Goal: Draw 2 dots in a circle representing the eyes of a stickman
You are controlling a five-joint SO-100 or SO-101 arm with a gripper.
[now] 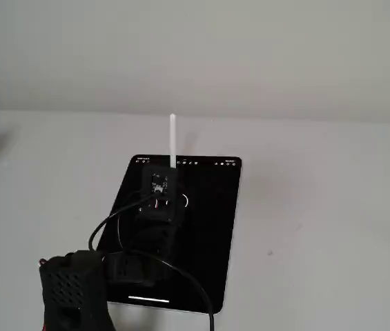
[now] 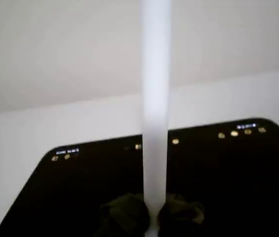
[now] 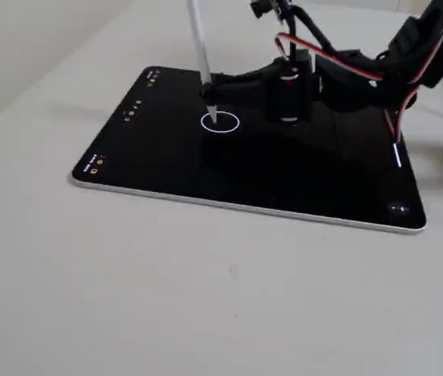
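Observation:
A black tablet (image 3: 284, 180) lies flat on the white table. The circle (image 3: 223, 131) is a thin white ring near the screen's middle; only an arc of it (image 1: 186, 201) shows beside the arm in a fixed view. My gripper (image 3: 210, 91) is shut on a white stylus (image 3: 197, 39) held nearly upright. The stylus tip sits inside the ring, at its left part, at or just above the glass. No dots can be made out. In the wrist view the stylus (image 2: 155, 98) rises between the two dark fingertips (image 2: 124, 217), and the ring is hidden.
Small toolbar icons (image 3: 133, 110) line the tablet's far short edge. The arm's black body and red, white and black cables (image 3: 378, 70) hang over the tablet's right half. A black motor housing (image 1: 70, 286) stands at the near edge. Bare white table surrounds the tablet.

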